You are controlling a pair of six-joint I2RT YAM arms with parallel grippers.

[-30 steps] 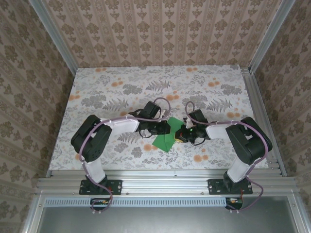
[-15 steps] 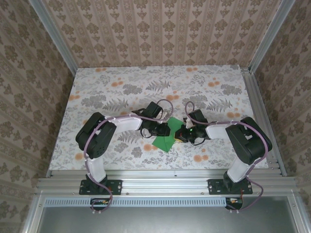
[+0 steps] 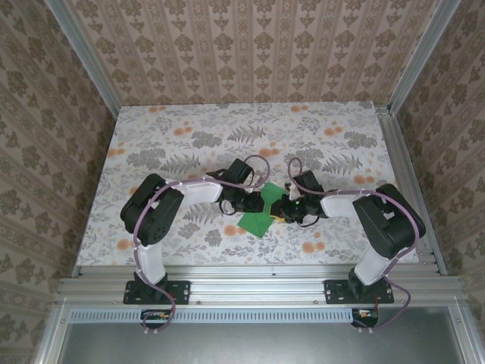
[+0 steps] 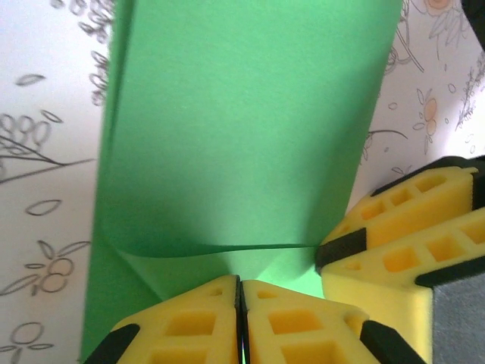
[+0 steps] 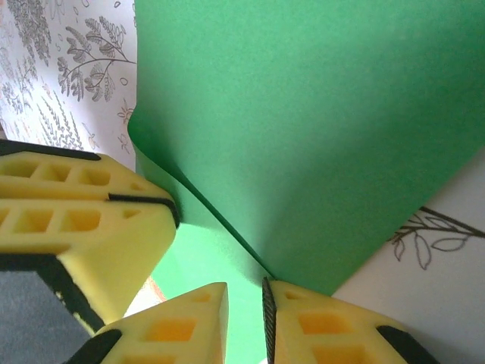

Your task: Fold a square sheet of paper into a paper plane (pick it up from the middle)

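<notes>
From above, the two arms reach in toward each other over the flowered table [image 3: 174,144], and the square sheet of paper [image 3: 256,221] lies right under where they meet. It is plain bright green and partly folded into an angular patch. Part of it shows on the near side of the left gripper [image 3: 259,203], and another large part shows on the far side between that and the right gripper [image 3: 277,210]. The two grippers are just beside each other over the paper. From this height I cannot tell how their fingers stand. Through the left wrist camera, the left gripper [image 4: 240,318] has its yellow fingers pressed together with a thin sliver of green caught in the seam, so it is pinching the sheet. Ahead of those fingers the paper [image 4: 250,129] rises as a broad, matte, unmarked flap. It bends over a soft rounded curl, not a sharp crease, just in front of the tips, and a lower layer lies flat beneath. The right gripper [image 4: 337,252] sits close by, touching the paper's edge. Through the right wrist camera, the right gripper [image 5: 244,322] has its fingers slightly parted, and green shows in the gap between them. The paper [image 5: 318,129] spreads ahead and up from the tips as one smooth flap. Its folded edge runs diagonally down to the inner face of one finger, and the left gripper [image 5: 163,205] is clamped onto the rolled edge just alongside.
</notes>
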